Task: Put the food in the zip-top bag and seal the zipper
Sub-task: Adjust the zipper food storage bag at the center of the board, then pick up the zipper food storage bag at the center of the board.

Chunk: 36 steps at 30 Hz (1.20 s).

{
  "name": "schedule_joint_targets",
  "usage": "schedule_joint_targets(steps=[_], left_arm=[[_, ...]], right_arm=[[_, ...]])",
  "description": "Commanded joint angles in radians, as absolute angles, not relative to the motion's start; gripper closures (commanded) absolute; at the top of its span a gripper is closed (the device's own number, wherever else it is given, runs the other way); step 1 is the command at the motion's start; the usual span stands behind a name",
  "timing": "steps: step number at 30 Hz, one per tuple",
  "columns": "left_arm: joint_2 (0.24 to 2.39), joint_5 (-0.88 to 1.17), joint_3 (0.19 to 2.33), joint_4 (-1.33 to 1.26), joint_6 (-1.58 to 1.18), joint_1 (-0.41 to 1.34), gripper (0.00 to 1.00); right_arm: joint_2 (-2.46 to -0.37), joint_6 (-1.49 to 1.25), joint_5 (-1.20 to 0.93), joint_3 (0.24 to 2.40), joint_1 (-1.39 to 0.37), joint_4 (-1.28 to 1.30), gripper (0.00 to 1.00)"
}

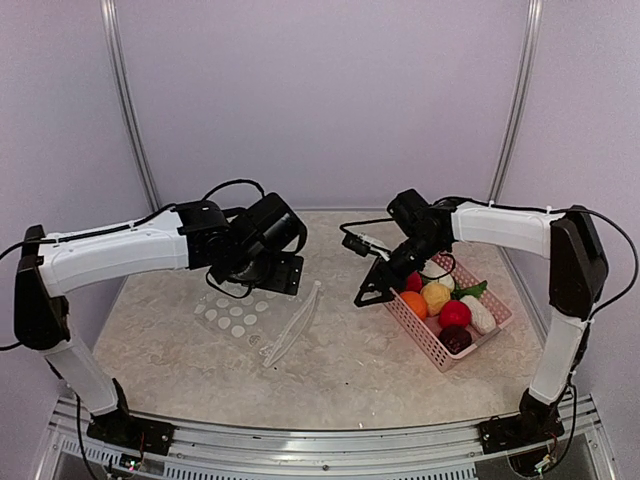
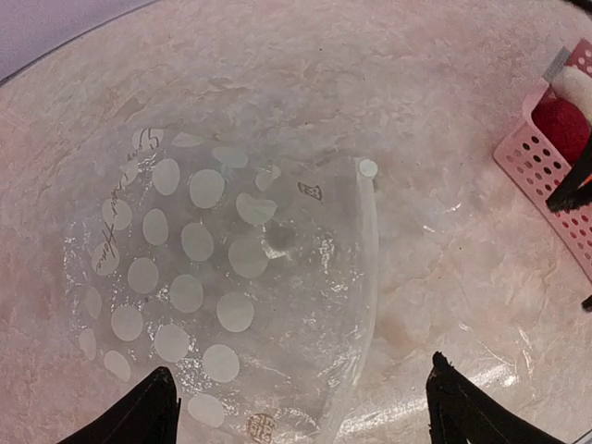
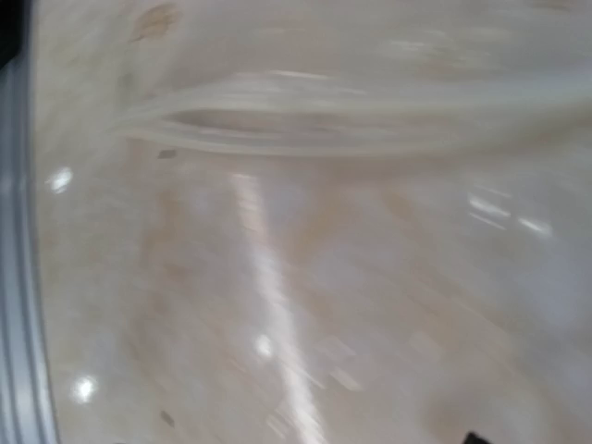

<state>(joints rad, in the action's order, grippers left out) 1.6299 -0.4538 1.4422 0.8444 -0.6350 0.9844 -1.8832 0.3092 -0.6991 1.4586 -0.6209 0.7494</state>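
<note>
From above, the zip-top bag [image 1: 240, 318] lies flat on the bench [image 1: 350, 375], left of centre, with its zipper [image 1: 293, 328] along the edge that faces the pink basket [image 1: 432, 345]. All the food [image 1: 446, 308] sits in that basket, so nothing is bagged yet. The left gripper [image 1: 245, 275] hangs over the far part of the bag. The right gripper [image 1: 368, 293] hovers just beside the basket's far-left corner, and from here I cannot tell whether its fingers are apart or together.

The left wrist view is the useful one. The fingers [image 2: 139, 416] are spread wide, holding nothing, and they straddle the bag with the zipper [image 2: 368, 240] running down between them, nearer the right one. A red ball [image 2: 561, 125] peeks from the basket at the right edge.

The right wrist view is badly smeared (I would not trust it for much). A pale doubled strip crosses the top, probably the bag's mouth [image 3: 305, 129], and a dark fingertip just shows at the bottom edge.

I judge the step to be getting the mouth open. To do it well, come down onto the zipper edge itself and pinch only the upper layer. The film is floppy and slick, and grabbing both layers would keep it closed.
</note>
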Motion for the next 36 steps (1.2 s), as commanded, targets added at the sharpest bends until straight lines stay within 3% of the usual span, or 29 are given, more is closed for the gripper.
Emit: schedule_joint_targets(steps=[1, 9, 22, 27, 36], left_arm=[[1.822, -0.660, 1.623, 1.103, -0.588, 1.108, 0.12], [2.217, -0.803, 1.953, 1.366, -0.640, 1.180, 0.19], [2.392, -0.833, 1.982, 1.450, -0.728, 1.142, 0.34], [2.421, -0.871, 1.998, 1.519, -0.792, 1.116, 0.47], [2.302, -0.881, 1.939, 1.482, -0.782, 1.069, 0.88]], right_arm=[[-1.696, 0.306, -0.640, 1.372, -0.476, 0.658, 0.26], [-1.515, 0.260, -0.613, 1.126, -0.207, 0.444, 0.30], [-1.493, 0.258, -0.638, 1.094, -0.177, 0.409, 0.30], [-1.490, 0.265, -0.631, 1.092, -0.176, 0.412, 0.31], [-1.448, 0.339, -0.542, 1.133, -0.176, 0.506, 0.32]])
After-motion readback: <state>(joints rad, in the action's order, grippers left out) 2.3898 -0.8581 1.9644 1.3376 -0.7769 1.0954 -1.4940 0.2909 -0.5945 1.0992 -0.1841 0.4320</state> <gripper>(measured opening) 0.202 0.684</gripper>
